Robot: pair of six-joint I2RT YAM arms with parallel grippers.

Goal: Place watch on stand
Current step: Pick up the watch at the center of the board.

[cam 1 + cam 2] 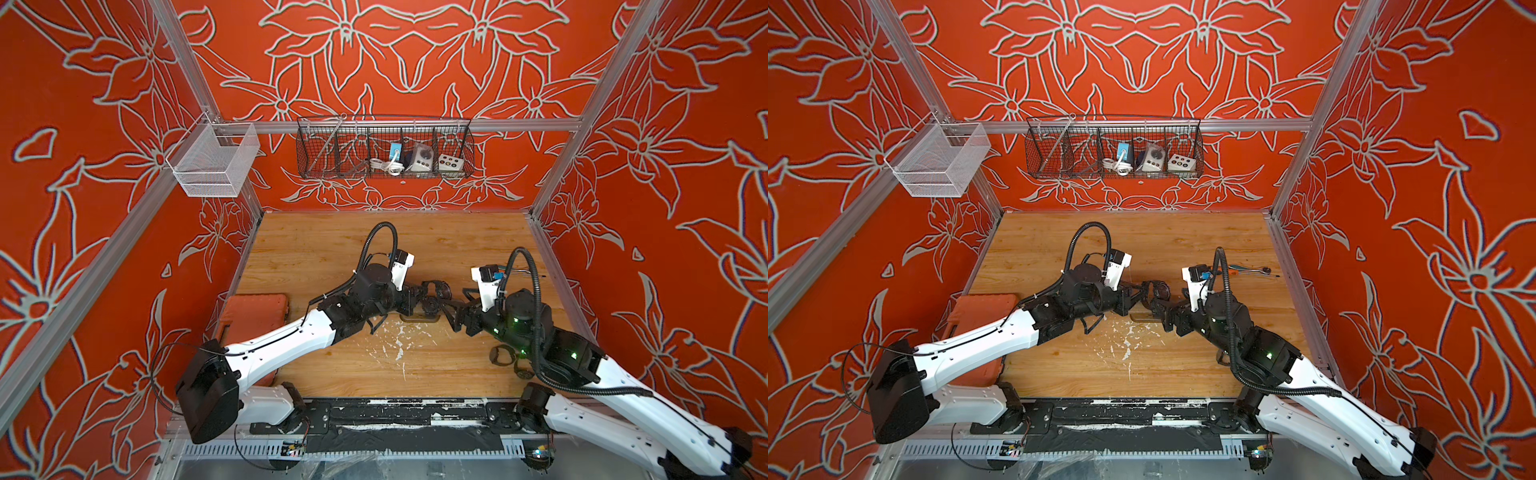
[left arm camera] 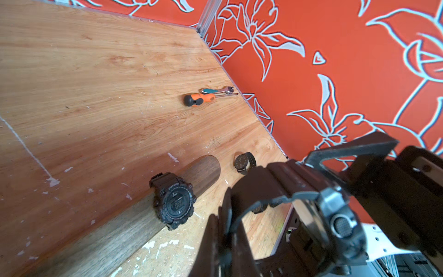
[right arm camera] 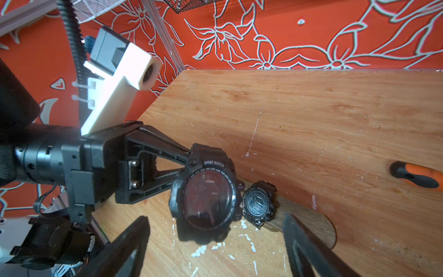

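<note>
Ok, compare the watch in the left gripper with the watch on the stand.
The held watch is up in the air, clamped by the left gripper; the stand watch is strapped round the bar of the stand. The held watch shows dark reddish glass under a SPORT WATCH bezel; the stand watch shows a grey digit display. Both are dark, chunky sport watches.

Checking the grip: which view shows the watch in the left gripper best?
Right wrist: the held watch faces it, dial lettering readable. Left wrist sees it edge-on and close; both top views show only a small dark shape.
</note>
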